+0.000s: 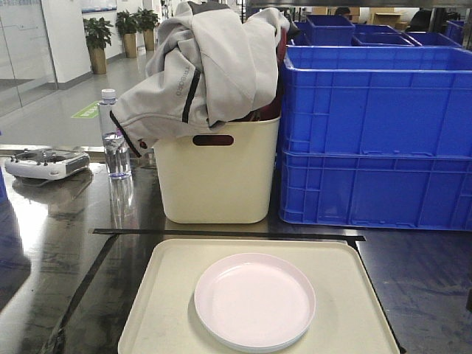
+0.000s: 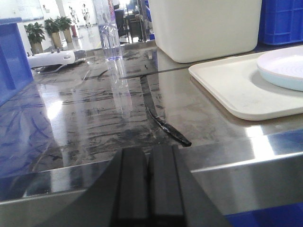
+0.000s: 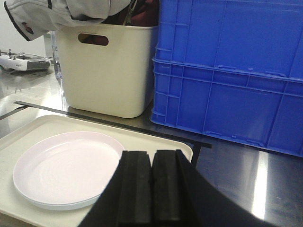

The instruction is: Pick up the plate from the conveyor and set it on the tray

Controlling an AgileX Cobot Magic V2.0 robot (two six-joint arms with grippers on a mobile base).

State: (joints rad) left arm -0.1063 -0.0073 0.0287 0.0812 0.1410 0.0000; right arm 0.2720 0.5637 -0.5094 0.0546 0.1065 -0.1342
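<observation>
Pale pink plate (image 3: 66, 168) already lies flat on the tray (image 3: 28, 130), ahead-left of my right gripper (image 3: 151, 189); both it and my left gripper (image 2: 149, 184) are closed, empty.

Steel table (image 1: 59, 243) carries tray (image 1: 155, 310), cream bin (image 1: 217, 177), blue crates (image 1: 376, 140), bottle (image 1: 114, 140), controller (image 1: 46, 164).

The front camera looks down over the steel table (image 1: 51, 243), close to the tray (image 1: 147, 310) at bottom centre. The left wrist view sits low at the table edge, tray at right. The right wrist view hangs close above it. All three share the tray, plate (image 1: 254, 301) and cream bin (image 1: 217, 177).
</observation>
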